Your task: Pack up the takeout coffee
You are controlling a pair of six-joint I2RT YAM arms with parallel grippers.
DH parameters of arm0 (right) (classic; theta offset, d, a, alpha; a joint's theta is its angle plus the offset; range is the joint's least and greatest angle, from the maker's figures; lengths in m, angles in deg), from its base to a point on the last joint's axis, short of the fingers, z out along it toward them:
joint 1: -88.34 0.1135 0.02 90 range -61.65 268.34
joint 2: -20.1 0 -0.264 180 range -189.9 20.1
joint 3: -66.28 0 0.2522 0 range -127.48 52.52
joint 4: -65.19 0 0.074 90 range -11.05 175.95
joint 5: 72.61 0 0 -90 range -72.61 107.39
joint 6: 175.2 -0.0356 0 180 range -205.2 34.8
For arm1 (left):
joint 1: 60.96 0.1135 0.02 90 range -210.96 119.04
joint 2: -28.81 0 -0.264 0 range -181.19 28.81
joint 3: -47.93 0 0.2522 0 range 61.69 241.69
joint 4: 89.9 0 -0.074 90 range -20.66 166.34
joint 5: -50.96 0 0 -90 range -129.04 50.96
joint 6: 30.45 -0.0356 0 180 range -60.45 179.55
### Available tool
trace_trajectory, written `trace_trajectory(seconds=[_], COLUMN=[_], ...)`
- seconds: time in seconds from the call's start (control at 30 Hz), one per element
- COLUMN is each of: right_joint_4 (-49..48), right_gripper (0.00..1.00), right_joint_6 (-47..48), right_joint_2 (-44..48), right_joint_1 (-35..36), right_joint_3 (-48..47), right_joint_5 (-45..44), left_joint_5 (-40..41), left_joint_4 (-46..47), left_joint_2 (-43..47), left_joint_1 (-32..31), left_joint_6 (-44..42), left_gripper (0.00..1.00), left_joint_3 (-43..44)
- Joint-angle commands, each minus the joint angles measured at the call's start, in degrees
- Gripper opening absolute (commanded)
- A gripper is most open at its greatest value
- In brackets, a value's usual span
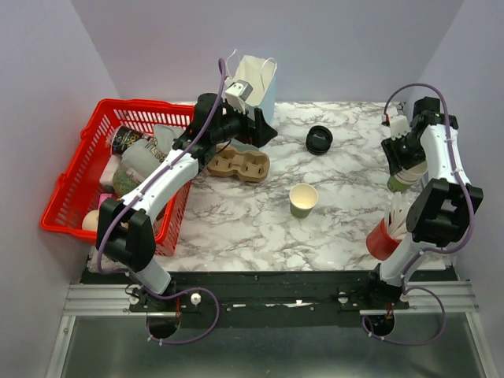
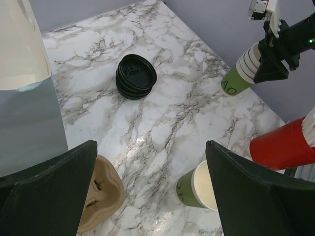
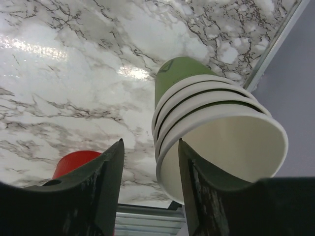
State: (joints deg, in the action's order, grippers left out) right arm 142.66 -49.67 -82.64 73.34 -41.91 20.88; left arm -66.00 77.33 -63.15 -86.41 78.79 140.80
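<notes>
Found the cup point(image 1: 303, 199) upright in the middle of the table point(image 1: 236, 224), open-topped, well apart from the lids point(image 1: 319, 139) stacked behind it. Saw the left gripper point(image 2: 152, 191) spread wide and empty near the carrier point(image 1: 239, 165). Saw the right gripper point(image 3: 150, 196) parted, fingers either side of the rim of the tilted stack point(image 3: 211, 123). Judged lidding the step in hand: next, needed one lid lifted off the pile and pressed squarely onto the cup.

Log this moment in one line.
left gripper: open, hovering | right gripper: at cup stack rim, grip unclear | green cup: upright, unlidded | black lids: stacked, untouched
</notes>
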Motion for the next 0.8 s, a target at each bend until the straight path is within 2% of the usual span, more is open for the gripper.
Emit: trace_trajectory(seconds=[0.0, 0.1, 0.2, 0.37, 0.53, 0.67, 0.77], right_joint_4=[2.3, 5.3, 6.4, 7.3, 3.5, -0.3, -1.6], right_gripper=[0.59, 0.60, 0.60, 0.60, 0.56, 0.48, 0.47], right_joint_6=[-3.0, -4.3, -2.5, -2.9, -9.1, -17.8, -23.5], right_joint_2=[3.0, 5.1, 8.0, 7.8, -0.2, -9.2, -16.2], right_joint_1=[-0.1, 0.9, 5.5, 19.4, 28.2, 30.7, 31.3], right_joint_3=[-4.7, -9.2, -9.9, -11.0, -15.9, -27.6, -34.3], right_joint_5=[2.8, 3.2, 2.8, 5.0, 5.3, 4.8, 6.4], left_joint_5=[-2.0, -2.4, -2.8, -3.0, -2.5, -2.0, -1.4], left_joint_4=[-0.9, -0.9, -0.9, -0.9, -0.9, -2.7, -3.6], left_joint_2=[-0.4, -0.3, -0.1, 0.4, 3.0, 5.9, 8.2], left_joint_1=[0.3, 0.3, 0.3, 0.3, 0.8, 1.8, 2.7], left_joint_6=[-1.3, -1.9, -2.1, -2.3, -3.0, -3.7, -4.7], left_gripper=[0.99, 0.99, 0.99, 0.99, 0.99, 0.99, 0.99], left_joint_3=[2.2, 2.4, 2.4, 2.1, 0.1, -2.2, -4.0])
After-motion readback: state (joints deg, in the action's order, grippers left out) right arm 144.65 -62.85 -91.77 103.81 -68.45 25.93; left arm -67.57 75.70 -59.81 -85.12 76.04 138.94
